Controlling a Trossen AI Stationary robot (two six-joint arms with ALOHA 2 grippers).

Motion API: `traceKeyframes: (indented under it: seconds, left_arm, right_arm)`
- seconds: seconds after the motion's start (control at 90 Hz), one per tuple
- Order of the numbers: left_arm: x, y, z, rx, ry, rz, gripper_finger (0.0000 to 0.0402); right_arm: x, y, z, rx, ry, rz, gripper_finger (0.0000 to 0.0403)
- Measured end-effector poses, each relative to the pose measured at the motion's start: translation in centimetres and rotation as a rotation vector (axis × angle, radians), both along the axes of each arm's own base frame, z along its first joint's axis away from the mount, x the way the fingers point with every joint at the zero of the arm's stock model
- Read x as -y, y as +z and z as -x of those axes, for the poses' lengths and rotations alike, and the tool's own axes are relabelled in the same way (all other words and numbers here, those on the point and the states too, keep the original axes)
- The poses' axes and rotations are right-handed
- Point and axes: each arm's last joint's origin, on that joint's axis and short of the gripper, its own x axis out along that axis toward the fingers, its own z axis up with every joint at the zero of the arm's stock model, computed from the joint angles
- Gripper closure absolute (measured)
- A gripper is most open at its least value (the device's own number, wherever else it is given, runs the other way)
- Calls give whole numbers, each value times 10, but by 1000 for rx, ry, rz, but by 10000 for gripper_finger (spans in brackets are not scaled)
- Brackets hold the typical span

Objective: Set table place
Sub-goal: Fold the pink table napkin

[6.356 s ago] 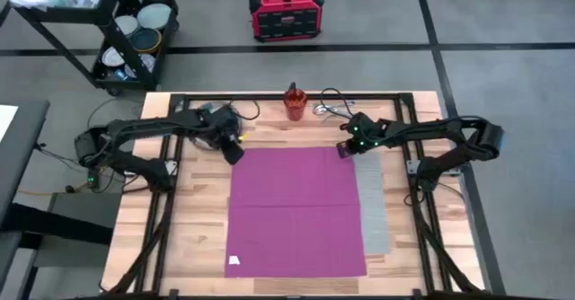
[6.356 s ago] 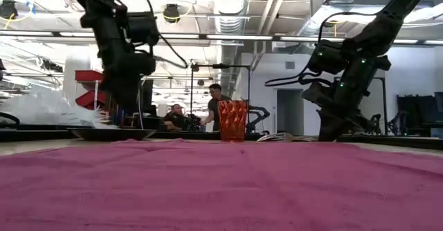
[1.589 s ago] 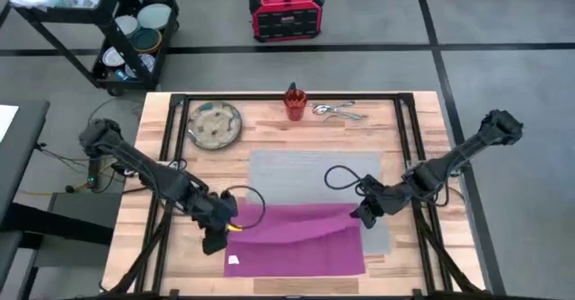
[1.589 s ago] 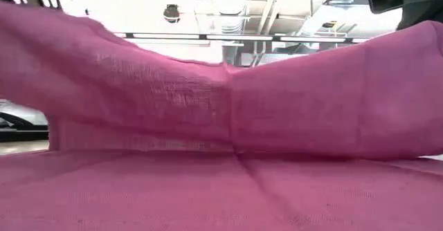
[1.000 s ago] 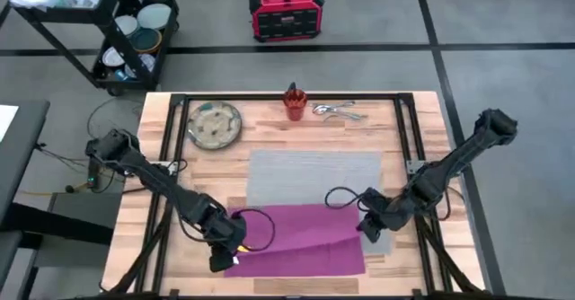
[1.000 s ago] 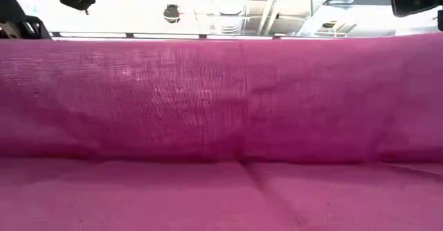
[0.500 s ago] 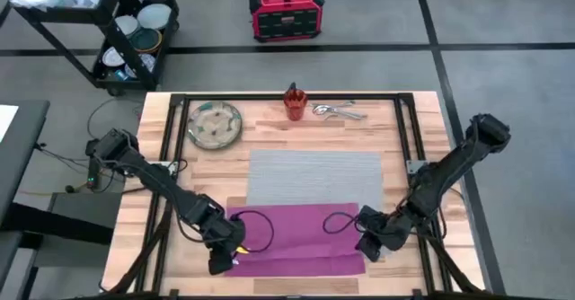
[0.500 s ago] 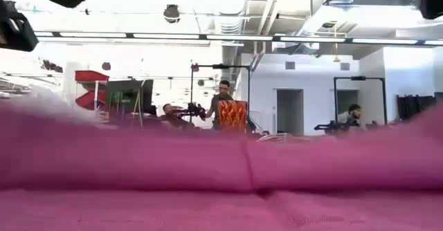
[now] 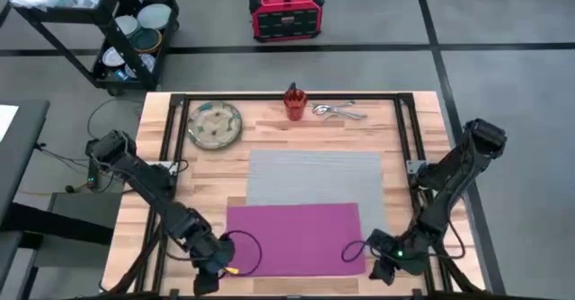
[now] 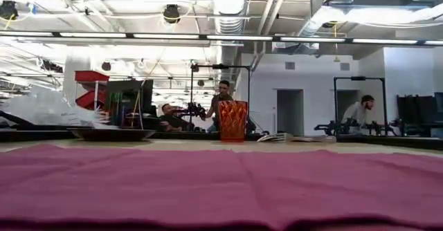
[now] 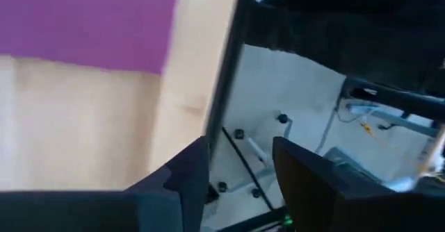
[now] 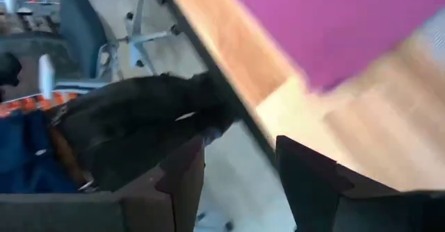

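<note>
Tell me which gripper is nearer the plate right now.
Left. The left gripper sits at the table's near edge by the napkin's left corner, on the same side as the plate. The right gripper is by the napkin's opposite corner, diagonally across from the plate.

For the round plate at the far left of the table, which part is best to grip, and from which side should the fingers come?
Grip the plate at its rim, probably at the edge facing the napkin. The low view shows it shallow, its rim lifted slightly off the table, so one finger could slide under. The left gripper is on that side.
</note>
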Motion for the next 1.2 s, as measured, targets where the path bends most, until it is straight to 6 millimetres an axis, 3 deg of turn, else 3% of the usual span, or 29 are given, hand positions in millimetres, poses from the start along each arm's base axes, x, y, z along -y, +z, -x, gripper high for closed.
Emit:
traceKeyframes:
  seconds: [0.256,0.5,0.644,0.922,1.2]
  left_arm:
    - [15,3,10,-10,7,54,257]
    - [9,3,2,100,44,-9,257]
    - [-11,-2,-12,185,128,-185,257]
    - [-70,-9,-38,280,343,-625,257]
    - [-120,-17,-57,236,365,-754,257]
  right_arm:
    - [-20,-9,7,13,-72,-96,239]
    - [-10,-13,-4,101,-236,-1,239]
    - [7,-21,-15,86,-330,139,239]
    - [54,-36,-38,-56,-509,377,239]
    - [90,-41,-56,-172,-503,514,239]
